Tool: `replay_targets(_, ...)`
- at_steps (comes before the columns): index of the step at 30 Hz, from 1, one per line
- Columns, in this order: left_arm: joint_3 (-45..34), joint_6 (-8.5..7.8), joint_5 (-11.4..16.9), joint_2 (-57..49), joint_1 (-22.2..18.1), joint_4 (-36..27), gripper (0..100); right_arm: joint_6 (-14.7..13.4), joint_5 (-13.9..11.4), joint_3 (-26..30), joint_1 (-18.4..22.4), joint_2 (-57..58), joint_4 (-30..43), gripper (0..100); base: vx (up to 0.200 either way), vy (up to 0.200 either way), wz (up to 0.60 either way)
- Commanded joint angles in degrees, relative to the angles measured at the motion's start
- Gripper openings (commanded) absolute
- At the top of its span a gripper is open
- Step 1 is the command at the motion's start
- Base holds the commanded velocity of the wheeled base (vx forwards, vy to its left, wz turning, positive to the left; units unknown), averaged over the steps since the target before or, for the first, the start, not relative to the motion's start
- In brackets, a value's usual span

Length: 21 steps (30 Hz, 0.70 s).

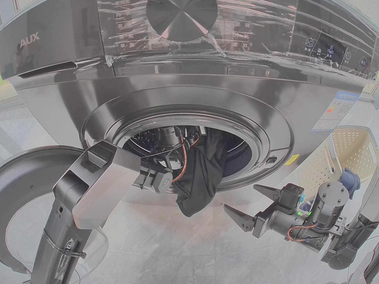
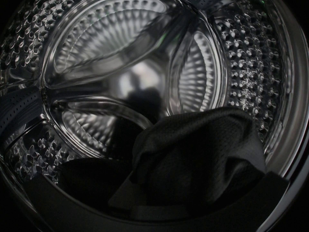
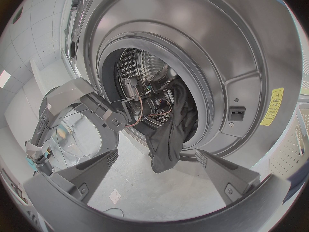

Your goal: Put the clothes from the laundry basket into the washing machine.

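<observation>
A black garment [image 1: 201,178] drapes over the lower rim of the washing machine's round opening [image 1: 276,139], partly inside the drum and partly hanging out toward the floor. Inside the drum, the garment [image 2: 199,152] bunches up against the dimpled steel wall [image 2: 251,58]. My left arm [image 1: 102,178] passes through the opening, and its wrist [image 3: 151,105] sits right beside the garment, which hides the tip. My right gripper [image 1: 241,196] hangs open and holds nothing, low in front of the machine and right of the hanging cloth [image 3: 170,136]. The right gripper's fingers [image 3: 222,171] are spread wide.
A cream perforated laundry basket [image 1: 351,150] stands at the right with a blue cloth [image 1: 350,180] in it. The machine's round door [image 1: 23,202] is swung open at the left. Pale tiled floor [image 1: 189,249] lies below the opening.
</observation>
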<state>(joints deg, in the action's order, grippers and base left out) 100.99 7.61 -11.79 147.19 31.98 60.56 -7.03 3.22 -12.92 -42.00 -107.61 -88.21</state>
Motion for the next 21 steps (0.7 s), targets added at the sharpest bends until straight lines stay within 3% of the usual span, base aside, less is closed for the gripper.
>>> replay_targets(1, 1.0, 0.48, -1.4, 2.9, -1.2, 0.1, 100, -0.1, -0.1, 0.0, 0.0, -0.3, 0.0, 100, 0.0, 0.0, 0.0)
replay_targets(9, -12.5, 0.65, -1.5, -6.6, -0.2, -1.2, 100, -0.1, -0.1, 0.0, 0.1, -0.3, 0.0, 100, 0.0, 0.0, 0.0)
replay_targets(12, -24.9, 0.57, -0.4, -14.3, 0.9, -4.1, 100, 0.0, -0.1, -0.1, 0.1, -0.1, 0.0, 100, 0.0, 0.0, 0.0)
replay_targets(21, -42.5, 0.65, 3.3, -26.2, 5.1, -7.4, 100, 0.0, 0.0, -0.2, 0.0, -0.1, 0.0, 100, 0.0, 0.0, 0.0)
